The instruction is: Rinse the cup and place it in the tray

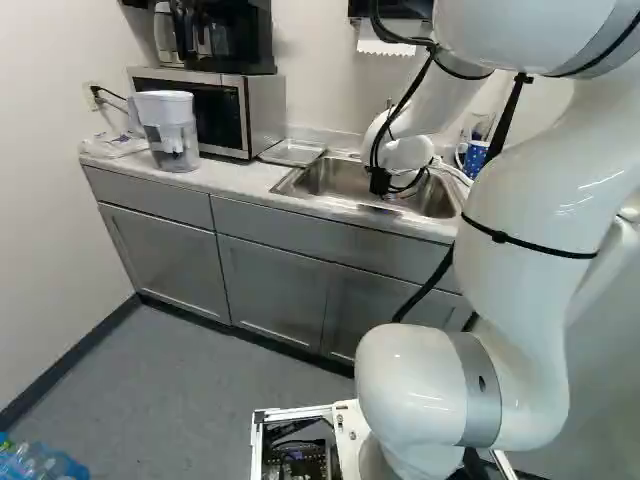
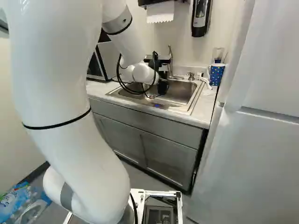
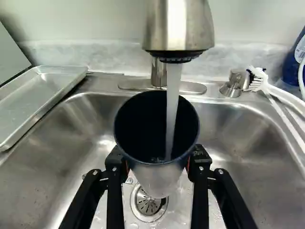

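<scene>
Over the sink, my gripper (image 2: 162, 83) hangs partly hidden behind the wrist and cables in the right base view. In the wrist view, the gripper (image 3: 157, 162) is shut on the cup (image 3: 143, 125), one finger on each side. The cup is silvery outside and dark inside, its mouth facing the faucet (image 3: 178, 28). A stream of water (image 3: 173, 95) runs from the faucet into the cup. The metal tray (image 3: 45, 93) lies on the counter beside the sink, and also shows in the left base view next to the microwave.
The sink basin (image 3: 47, 176) surrounds the cup, with a drain (image 3: 147, 205) below. A white brush (image 3: 281, 93) and a tap handle (image 3: 232, 85) sit at the rim. Near the microwave (image 1: 232, 110) stands a pitcher (image 1: 170, 130); a blue dotted cup (image 2: 216, 74) stands by the fridge (image 2: 261, 140).
</scene>
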### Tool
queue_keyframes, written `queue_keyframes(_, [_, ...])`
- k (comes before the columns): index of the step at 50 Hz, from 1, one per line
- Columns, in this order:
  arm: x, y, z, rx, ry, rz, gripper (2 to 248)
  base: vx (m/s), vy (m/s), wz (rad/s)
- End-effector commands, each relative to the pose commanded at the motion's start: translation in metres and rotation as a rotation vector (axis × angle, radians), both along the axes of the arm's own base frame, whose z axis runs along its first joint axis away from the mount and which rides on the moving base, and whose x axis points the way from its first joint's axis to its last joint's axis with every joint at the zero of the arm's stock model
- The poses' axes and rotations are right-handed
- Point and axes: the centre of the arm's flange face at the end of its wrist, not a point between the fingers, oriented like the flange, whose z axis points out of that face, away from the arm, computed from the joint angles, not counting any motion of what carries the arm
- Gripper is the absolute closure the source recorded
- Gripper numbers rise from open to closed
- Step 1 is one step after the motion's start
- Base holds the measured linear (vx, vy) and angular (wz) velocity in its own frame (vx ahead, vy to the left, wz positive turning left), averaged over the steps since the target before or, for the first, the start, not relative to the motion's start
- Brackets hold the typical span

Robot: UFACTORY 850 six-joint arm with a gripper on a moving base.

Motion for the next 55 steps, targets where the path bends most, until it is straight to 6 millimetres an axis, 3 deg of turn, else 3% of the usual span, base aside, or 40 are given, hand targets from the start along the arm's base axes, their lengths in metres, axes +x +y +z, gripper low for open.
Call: queue_keyframes(55, [0.0006, -0.0076, -0.0001, 0.000, -0.001, -0.014, 124, 0.000, 0.000, 0.000])
